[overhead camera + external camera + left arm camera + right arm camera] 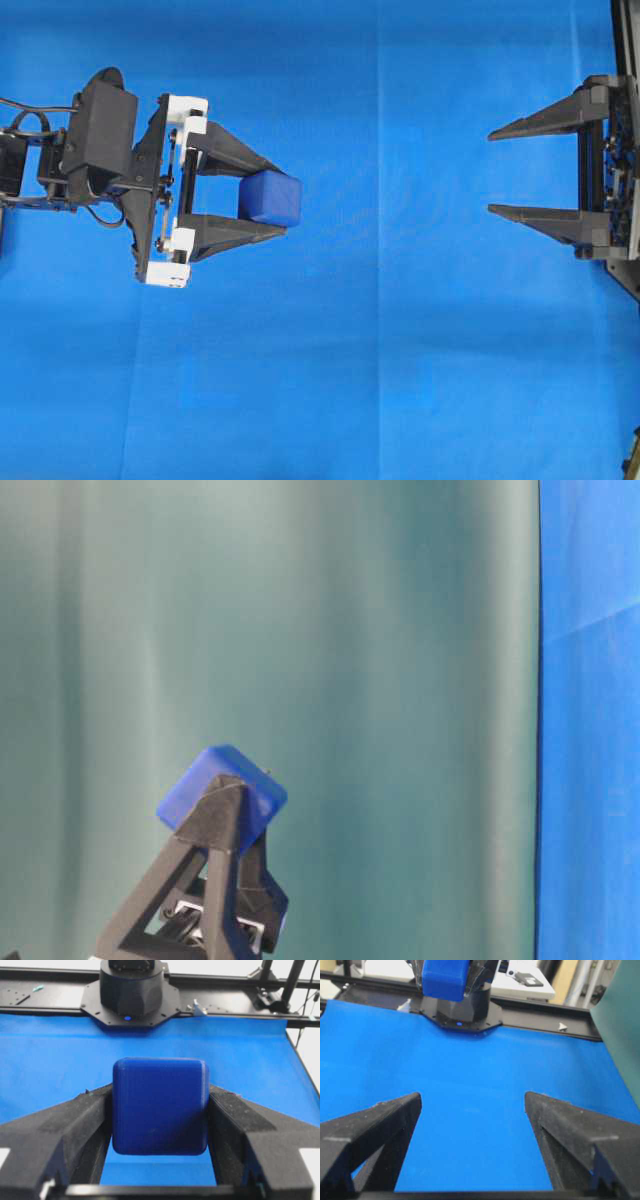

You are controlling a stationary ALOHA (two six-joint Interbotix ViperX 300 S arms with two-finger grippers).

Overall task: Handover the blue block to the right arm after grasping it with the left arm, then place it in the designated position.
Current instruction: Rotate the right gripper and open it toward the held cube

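Black pointed fingers (75, 1125) of the left gripper (262, 200) w/ white brackets press on both sides of the small dark-blue cube w/ rounded edges (271, 199), so the block sits clamped between the tips, lifted above the bright blue cloth (400, 350). In the table-level view the cube shows against a grey-green curtain (350, 630). The all-black right gripper (500, 171) is well apart at the right edge, its fingers spread wide w/ nothing between, tips pointing toward the cube.

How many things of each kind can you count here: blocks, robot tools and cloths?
Blocks: 1, the blue block, held in the left tool
Robot tools: 2, the left one and the open right tool
Cloths: 2, the blue cloth and the green cloth
Total: 5
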